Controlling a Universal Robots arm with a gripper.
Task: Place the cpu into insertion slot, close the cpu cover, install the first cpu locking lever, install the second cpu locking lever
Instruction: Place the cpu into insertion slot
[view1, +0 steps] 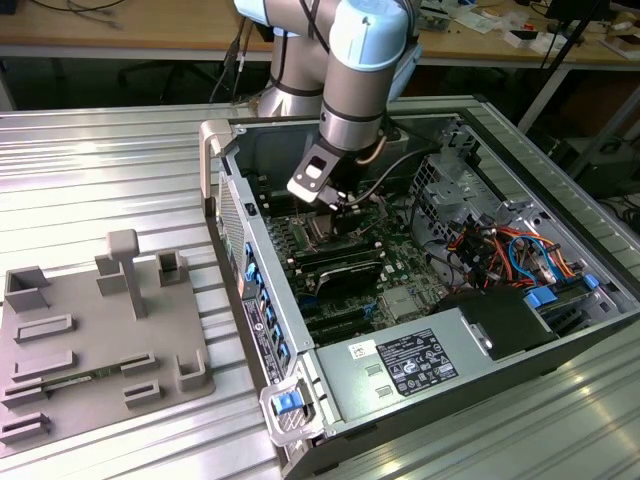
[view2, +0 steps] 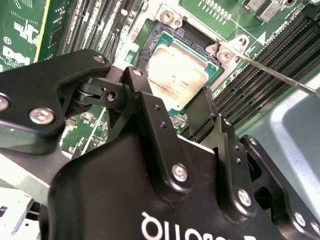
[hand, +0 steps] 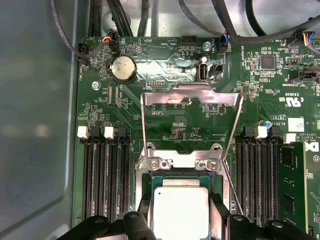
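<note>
1. Exterior view: reaching down into the open computer case (view1: 232, 215), holding the gripper (view1: 328, 205) just above the insertion slot (view1: 322, 228) on the motherboard (view1: 400, 265). Probably risking a knock against the case wall with any wide sideways swing in such tight quarters.
2. Second wrist view: straddling the cpu (view2: 176, 75), with the chip lying flat within the insertion slot. Not managing to tell whether clamping the chip or merely flanking it. Risking dragging it askew and bending socket contacts by rising while clamped, and also brushing the thin locking lever (view2: 280, 80) close by.
3. First wrist view: seeing the cpu cover (hand: 192, 95) standing open beyond the cpu, hinged at the slot's edge, with memory slots (hand: 105, 185) flanking both sides. Risking catching that raised frame, or shutting it on a chip not fully seated.
</note>
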